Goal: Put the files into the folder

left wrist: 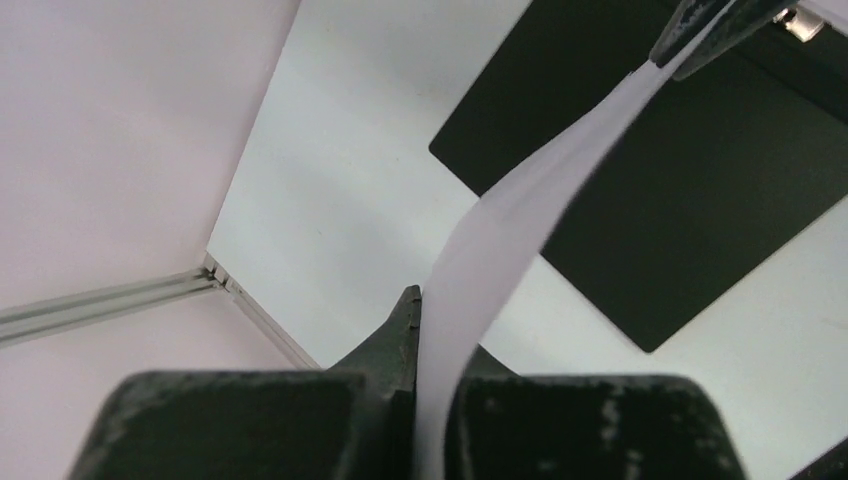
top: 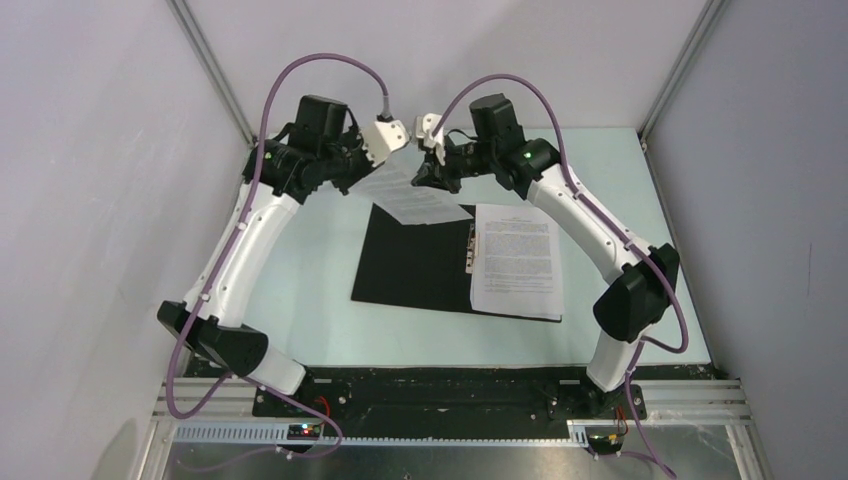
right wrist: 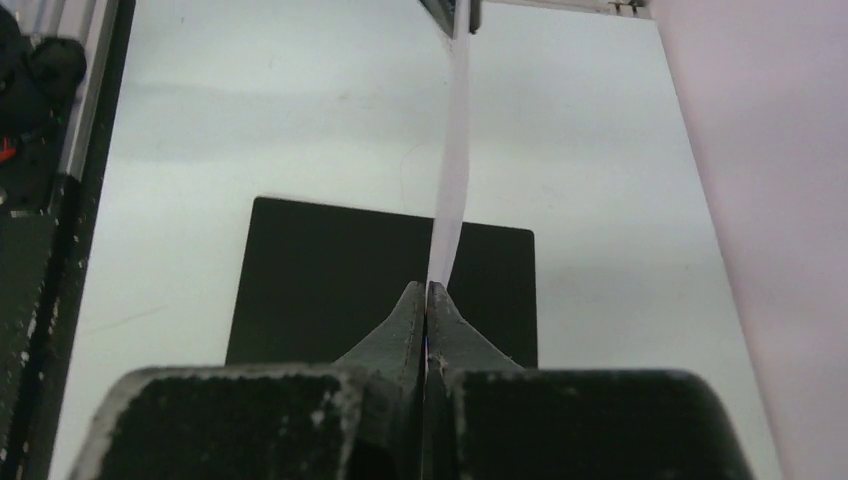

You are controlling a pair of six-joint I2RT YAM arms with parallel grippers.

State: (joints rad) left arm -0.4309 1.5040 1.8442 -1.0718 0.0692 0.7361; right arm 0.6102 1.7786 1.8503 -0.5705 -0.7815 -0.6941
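Files first: one sheet hangs in the air over the far edge of the folder, strung between both arms; a second sheet lies flat on the folder's right half, just beside the clip; the folder itself is spread open, black side up, on the table.

Grip-wise, the left gripper is pinched tight on one edge of the airborne sheet; the right gripper is clamped on the opposite edge, jaws pressed together with only paper between them.

What I'd worry about from here, and this is just my read:
- two arms on one thin sheet means any mismatch in their moves goes straight into the paper; pull apart and it tears or slides out of one pinch; drift together and it buckles.
- from the left wrist view the sheet already bows and twists along its length, so it probably won't lay down flat without help.
- both pinches look to be right at the edge; not much paper in the jaws, so a slip seems easy.
- if one side lets go first, the free end could swing and land skewed, partly off the folder.
- coming down low near the clip, an edge could snag on it or shove the second sheet out of place.
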